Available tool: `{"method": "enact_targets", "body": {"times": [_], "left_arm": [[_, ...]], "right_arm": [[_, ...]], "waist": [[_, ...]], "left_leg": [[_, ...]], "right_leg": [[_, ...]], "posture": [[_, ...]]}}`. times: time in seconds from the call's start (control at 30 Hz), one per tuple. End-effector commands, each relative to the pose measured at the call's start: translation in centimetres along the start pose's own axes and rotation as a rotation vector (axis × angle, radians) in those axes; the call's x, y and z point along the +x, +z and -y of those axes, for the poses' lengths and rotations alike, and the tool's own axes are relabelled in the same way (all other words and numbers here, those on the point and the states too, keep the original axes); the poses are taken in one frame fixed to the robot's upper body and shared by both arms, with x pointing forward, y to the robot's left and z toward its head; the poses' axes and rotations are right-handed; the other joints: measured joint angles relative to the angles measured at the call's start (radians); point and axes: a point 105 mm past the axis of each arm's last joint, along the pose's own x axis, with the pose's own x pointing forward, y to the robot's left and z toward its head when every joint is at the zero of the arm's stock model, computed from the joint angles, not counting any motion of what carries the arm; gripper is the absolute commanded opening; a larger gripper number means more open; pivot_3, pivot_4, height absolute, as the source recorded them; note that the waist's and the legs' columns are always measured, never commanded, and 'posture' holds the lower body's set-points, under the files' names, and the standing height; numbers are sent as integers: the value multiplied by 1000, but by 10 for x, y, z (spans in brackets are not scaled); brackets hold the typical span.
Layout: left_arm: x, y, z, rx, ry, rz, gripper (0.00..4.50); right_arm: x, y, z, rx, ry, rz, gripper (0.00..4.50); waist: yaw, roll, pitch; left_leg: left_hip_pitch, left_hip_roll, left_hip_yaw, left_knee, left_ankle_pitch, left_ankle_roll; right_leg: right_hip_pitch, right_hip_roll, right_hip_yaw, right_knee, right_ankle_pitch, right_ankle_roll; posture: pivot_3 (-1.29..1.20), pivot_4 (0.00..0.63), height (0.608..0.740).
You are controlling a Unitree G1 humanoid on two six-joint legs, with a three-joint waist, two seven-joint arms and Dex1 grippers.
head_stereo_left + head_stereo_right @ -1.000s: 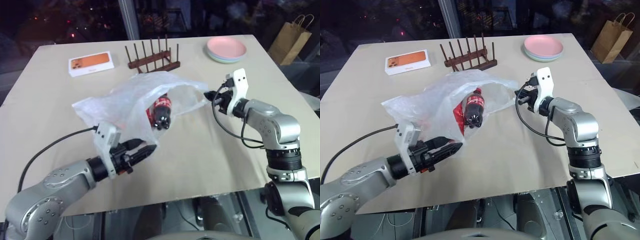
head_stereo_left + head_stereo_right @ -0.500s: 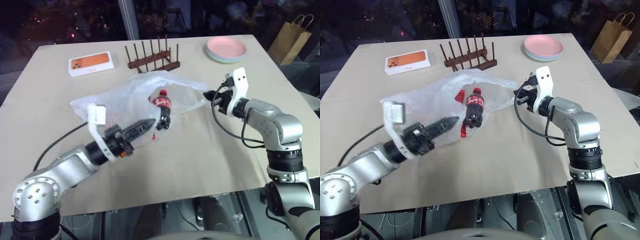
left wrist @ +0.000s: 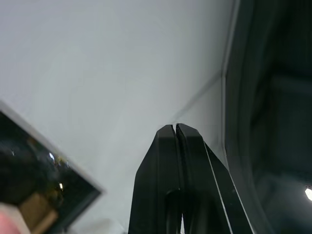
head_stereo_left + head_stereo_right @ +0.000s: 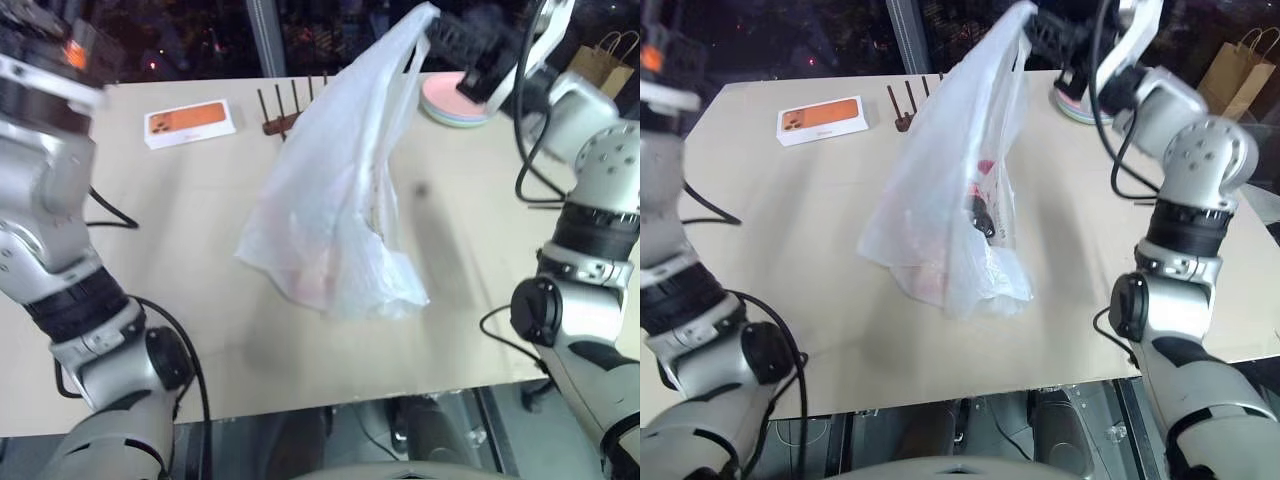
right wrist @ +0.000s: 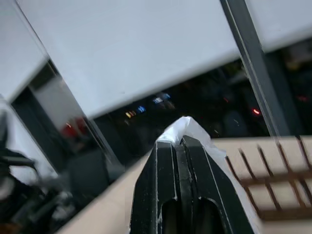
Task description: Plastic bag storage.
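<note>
The right gripper [image 5: 178, 141] is clamped on the top of the plastic bag [image 4: 340, 200], which hangs over the table [image 4: 150, 250] in front of the wooden rack [image 4: 285, 105], probably to gather it. The left gripper [image 3: 175, 129] is closed and empty. The red print inside the bag is unreadable.

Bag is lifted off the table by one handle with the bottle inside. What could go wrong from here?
The right gripper pinches only a thin bit of the plastic bag; the film might slip or tear under the bottle. The left gripper is shut on nothing, so the mouth hangs unsupported. The hanging bag could swing into the wooden rack.
</note>
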Motion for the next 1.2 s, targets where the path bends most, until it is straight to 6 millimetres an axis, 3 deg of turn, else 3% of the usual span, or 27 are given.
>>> {"method": "enact_targets", "body": {"times": [0.03,0.1,0.17,0.2,0.3,0.33,0.43,0.5,0.53,0.67,0.73,0.87,1.03,1.2], "left_arm": [[7,-4,5,18,-22,-65,48],[-4,-40,-5,45,19,-252,48],[-40,-90,-16,133,50,-541,48],[-62,-109,-21,134,71,-663,283],[-123,-152,-25,124,83,-953,1340],[-132,-160,-25,125,80,-986,1557],[-148,-180,-32,123,83,-1076,3046],[-150,-192,-33,109,55,-1108,3865],[-151,-204,-36,158,24,-1152,3946],[-150,-230,-58,441,-69,-1250,3946],[-131,-239,-83,597,-54,-1207,3946],[-119,-270,-100,781,-221,-1244,3946],[-120,-307,-98,838,-474,-1287,3946],[-114,-330,-93,858,-605,-1289,3946]], "right_arm": [[-4,49,-13,-72,15,122,0],[-6,45,-10,-117,-13,87,0],[-10,33,-2,-115,-40,51,0],[-13,24,3,-119,-57,25,0],[-21,1,18,-120,-113,-35,0],[-23,-3,22,-116,-131,-44,0],[-24,-4,23,-105,-149,-47,0],[-23,-2,18,-106,-141,-47,0],[-22,-2,17,-111,-142,-53,0],[-24,-4,20,-115,-163,-69,0],[-29,-10,26,-135,-196,-94,0],[-44,-21,38,-133,-260,-115,0],[-58,-28,51,-122,-322,-124,0],[-66,-31,61,-121,-367,-130,0]], "waist": [[3,0,0],[3,0,0],[-3,0,-1],[-10,0,-1],[-28,0,-1],[-29,1,0],[-24,5,1],[-23,5,1],[-23,5,1],[-20,5,1],[-12,5,1],[-11,5,0],[-17,5,0],[-19,5,0]], "left_leg": [[0,0,0,0,0,0],[-1,0,0,-1,0,0],[-1,0,1,-2,0,0],[-1,-1,2,-3,0,0],[-1,-1,3,-5,-1,1],[-3,0,4,-6,-1,1],[-2,1,6,-6,-1,1],[1,1,6,-6,-2,4],[2,1,6,-6,-2,4],[2,0,7,0,-2,4],[2,0,8,0,-2,4],[3,1,8,0,-2,4],[1,1,10,0,-3,4],[0,1,11,-1,-3,5]], "right_leg": [[0,0,0,0,0,0],[1,-1,-1,-4,0,0],[2,-1,0,-7,0,0],[2,-2,1,-7,0,0],[1,-2,2,-7,0,1],[-1,-2,2,-7,0,1],[-4,0,3,-6,0,0],[-3,0,4,-4,0,0],[-2,0,4,-3,0,0],[0,0,6,0,0,0],[0,0,7,0,0,1],[1,1,7,0,0,1],[-2,0,9,-1,0,1],[-3,0,9,-1,0,1]], "posture": [[0,150,740],[0,150,740],[0,150,740],[0,150,740],[0,150,740],[0,150,740],[0,150,740],[0,150,740],[0,150,740],[0,150,740],[0,150,740],[0,150,740],[0,150,740],[0,150,740]]}}
